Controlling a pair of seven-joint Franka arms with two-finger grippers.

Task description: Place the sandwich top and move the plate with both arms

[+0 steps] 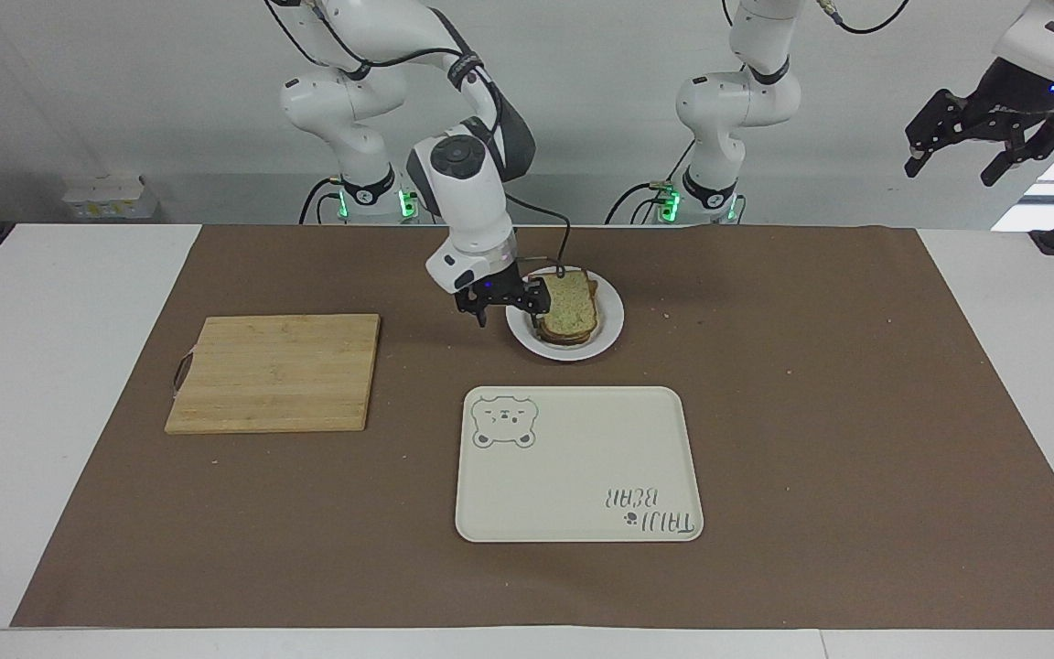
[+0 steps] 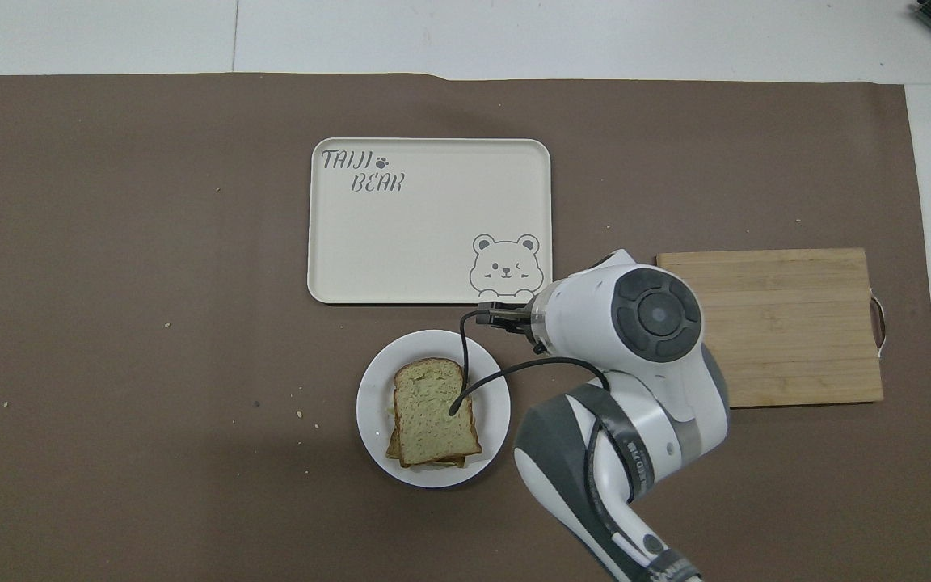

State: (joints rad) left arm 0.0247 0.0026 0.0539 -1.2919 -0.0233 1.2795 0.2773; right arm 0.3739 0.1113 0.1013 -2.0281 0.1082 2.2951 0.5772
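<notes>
You are looking at the small round white plate [image 1: 609, 322] sitting on the brown paper mat [image 1: 820, 412] close to the robots' end of the table, and the pale speckled slice of bread with a brown crust, the sandwich top [image 1: 567, 306], is lying flat on the stack of slices in the middle of that plate. The black two-finger right gripper [image 1: 501, 298] is hanging well above the mat just beside the plate's rim, on the side toward the right arm's end; its fingers are standing spread apart with nothing between them, and they are not touching the bread. A thin black cable [image 2: 506, 373] is looping from that wrist across the plate in the overhead view. The black left gripper [image 1: 990, 128] is waiting raised high past the left arm's end of the table, its fingers splayed wide and carrying nothing. Farther from the robots than the plate, the cream rectangular tray with a bear drawing [image 1: 579, 465] is lying on the mat. The rectangular bamboo cutting board [image 1: 275, 372] is resting toward the right arm's end of the table.
</notes>
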